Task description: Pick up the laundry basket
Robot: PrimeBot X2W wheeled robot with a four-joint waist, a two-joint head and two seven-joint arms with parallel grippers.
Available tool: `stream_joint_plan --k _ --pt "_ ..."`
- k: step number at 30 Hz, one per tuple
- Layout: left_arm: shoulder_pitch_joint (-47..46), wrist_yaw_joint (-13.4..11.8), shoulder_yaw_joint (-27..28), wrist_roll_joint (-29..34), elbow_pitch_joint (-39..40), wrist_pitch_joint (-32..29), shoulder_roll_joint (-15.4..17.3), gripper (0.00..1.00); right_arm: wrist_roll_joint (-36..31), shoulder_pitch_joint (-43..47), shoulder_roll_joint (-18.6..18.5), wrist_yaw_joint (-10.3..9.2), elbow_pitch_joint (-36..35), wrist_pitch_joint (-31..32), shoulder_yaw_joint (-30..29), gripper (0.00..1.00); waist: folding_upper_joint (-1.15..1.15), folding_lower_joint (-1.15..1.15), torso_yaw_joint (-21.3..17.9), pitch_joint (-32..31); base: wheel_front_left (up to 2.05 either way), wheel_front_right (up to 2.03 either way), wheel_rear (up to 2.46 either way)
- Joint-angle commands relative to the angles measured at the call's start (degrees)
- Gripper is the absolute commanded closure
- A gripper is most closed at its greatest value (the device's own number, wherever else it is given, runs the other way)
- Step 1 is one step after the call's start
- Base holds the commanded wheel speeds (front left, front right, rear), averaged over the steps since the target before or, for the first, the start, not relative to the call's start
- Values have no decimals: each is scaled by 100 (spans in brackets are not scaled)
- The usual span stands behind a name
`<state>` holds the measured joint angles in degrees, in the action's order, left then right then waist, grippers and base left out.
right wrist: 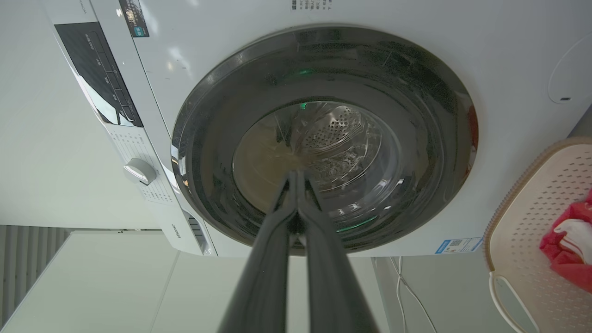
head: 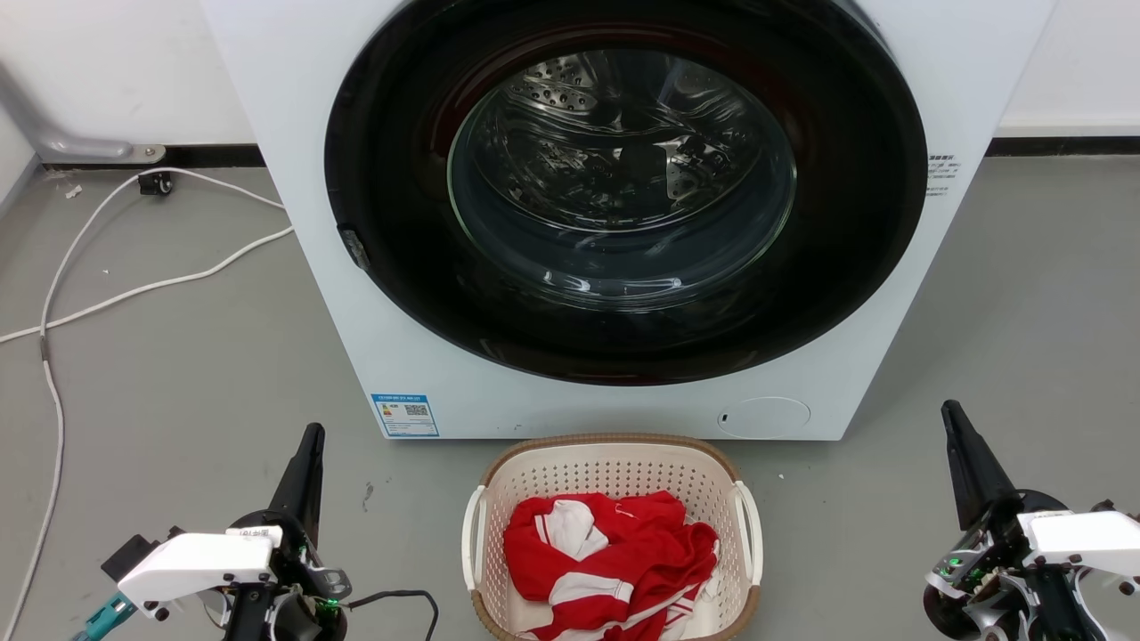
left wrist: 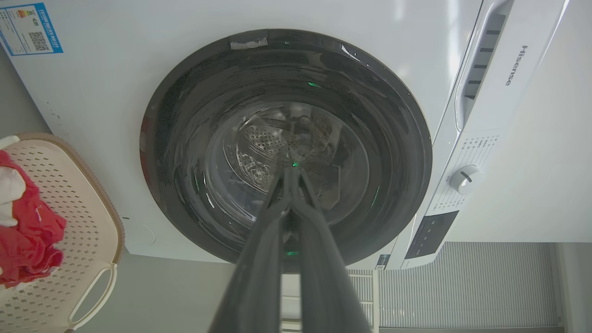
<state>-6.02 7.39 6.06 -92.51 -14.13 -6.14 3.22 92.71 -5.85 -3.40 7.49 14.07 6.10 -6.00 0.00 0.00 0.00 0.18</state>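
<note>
Laundry basket (head: 614, 470) stands upright on the grey floor (head: 178, 401), just in front of the washer (head: 338, 312) and centred below its round door (head: 623, 178). Red-and-white clothing (head: 614, 552) lies bundled inside, below the brown rim. One white side handle (head: 473, 534) faces the robot's left and the other faces its right. Left gripper (head: 313, 436) is at lower left, well apart from the basket. Its fingers are pressed together tip to tip with nothing between them (the left wrist view shows the two dark fingers meeting at one point against the door glass). Right gripper (head: 950, 411) is at lower right, likewise clear of the basket. It is closed the same way and empty, and the right wrist view agrees. Neither gripper touches a handle. A white cable (head: 134, 289) trails across the floor left of the washer.
</note>
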Motion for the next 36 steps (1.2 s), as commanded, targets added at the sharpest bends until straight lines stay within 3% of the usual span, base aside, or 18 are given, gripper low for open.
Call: stream_joint_plan --k 1,19,20,30,36 --pt "-44 18 21 10 -3 -18 -8 100 -20 -72 19 0 9 9 -8 100 0 0 0 0 0 0 0" --pt "-45 18 32 22 -3 -22 -15 100 -38 -74 29 0 9 23 -21 100 0 0 0 0 0 0 0" --pt "-2 0 7 4 0 -16 -6 0 -2 -1 7 0 -1 3 -13 0 0 0 0 0 0 0 0" --pt "-34 2 -323 28 1 291 -15 0 -68 109 15 0 -151 -298 181 0 0 0 0 3 0 0 0" --pt "-73 3 -406 351 91 456 -3 0 -460 132 -29 0 -202 -466 270 0 0 0 1 1 0 0 0"
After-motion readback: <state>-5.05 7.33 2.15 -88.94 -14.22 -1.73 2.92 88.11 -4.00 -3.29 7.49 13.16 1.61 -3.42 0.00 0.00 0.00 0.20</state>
